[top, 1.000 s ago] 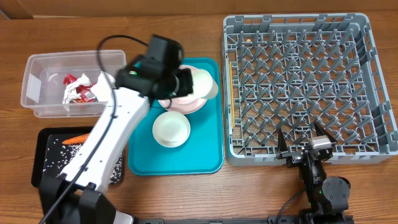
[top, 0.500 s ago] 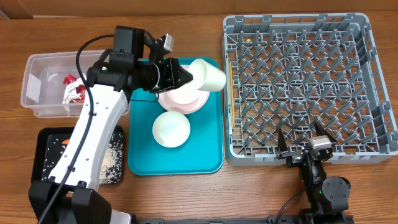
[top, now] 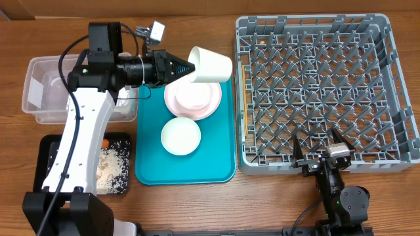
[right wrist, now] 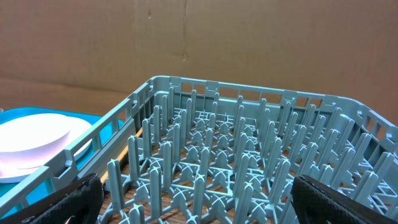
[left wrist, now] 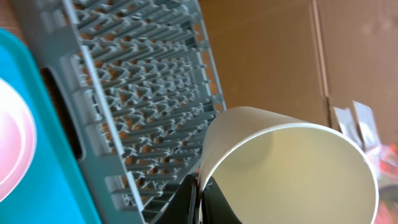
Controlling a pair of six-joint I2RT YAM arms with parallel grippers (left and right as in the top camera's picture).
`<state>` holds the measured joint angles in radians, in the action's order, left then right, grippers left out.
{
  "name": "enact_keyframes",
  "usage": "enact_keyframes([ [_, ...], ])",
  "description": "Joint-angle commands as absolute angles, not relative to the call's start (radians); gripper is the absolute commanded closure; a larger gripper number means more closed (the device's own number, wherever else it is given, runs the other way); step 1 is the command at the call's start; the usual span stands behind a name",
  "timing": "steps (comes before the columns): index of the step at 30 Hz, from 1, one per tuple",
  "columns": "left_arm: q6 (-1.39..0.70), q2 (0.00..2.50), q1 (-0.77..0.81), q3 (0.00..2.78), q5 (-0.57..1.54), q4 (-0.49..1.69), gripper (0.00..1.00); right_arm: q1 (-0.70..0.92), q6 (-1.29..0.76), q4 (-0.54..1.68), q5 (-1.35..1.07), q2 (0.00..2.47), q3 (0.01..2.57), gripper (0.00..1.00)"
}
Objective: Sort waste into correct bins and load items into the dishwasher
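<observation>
The left claw was pinched shut on the rim of the small white cup. The left wrist view showed from close up one finger inside the mouth and the other against the outer wall. The cup lay on its side in the air, its open mouth turned back toward the claw and its base pointing toward the grey dish rack. From overhead it hung over the far edge of the teal tray, just beside the rack's left wall and apart from it.

Below the cup, a pale pink plate sat on the teal tray, and a white bowl stood upright just in front of the plate. The left arm reached across from the left side and covered part of the clear tub, in which some crumpled white paper could be made out. In front of the tub lay the black tray, with pale grains spread on it and a bit of orange carrot peeping out beside the arm.

The right claw stood spread wide with nothing between its fingers, low at the near edge of the rack and pointing into it. Its wrist view looked across the upright pegs, with the plate and the teal tray showing past the rack's left wall
</observation>
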<state>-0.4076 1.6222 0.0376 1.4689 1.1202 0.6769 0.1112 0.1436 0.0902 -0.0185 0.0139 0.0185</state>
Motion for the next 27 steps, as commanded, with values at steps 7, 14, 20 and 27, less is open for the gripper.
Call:
enact_keyframes([
  [7, -0.373, 1.74, 0.032, 1.488, 1.297, 0.572, 0.96, 0.105, 0.146, 0.084, -0.013, 0.003, 0.008, 0.0],
  [14, -0.351, 1.797, 0.033, 1.488, 1.495, 0.518, 0.96, 0.105, 0.145, 0.083, -0.029, 0.003, 0.008, 0.0],
  [20, -0.283, 1.799, 0.033, 1.488, 1.581, 0.526, 0.96, 0.105, -0.108, 0.078, -0.069, 0.003, 0.008, 0.0],
  [27, -0.285, 1.799, 0.034, 1.488, 1.582, 0.527, 0.96, 0.105, -0.159, 0.031, -0.327, 0.003, 0.046, 0.0],
])
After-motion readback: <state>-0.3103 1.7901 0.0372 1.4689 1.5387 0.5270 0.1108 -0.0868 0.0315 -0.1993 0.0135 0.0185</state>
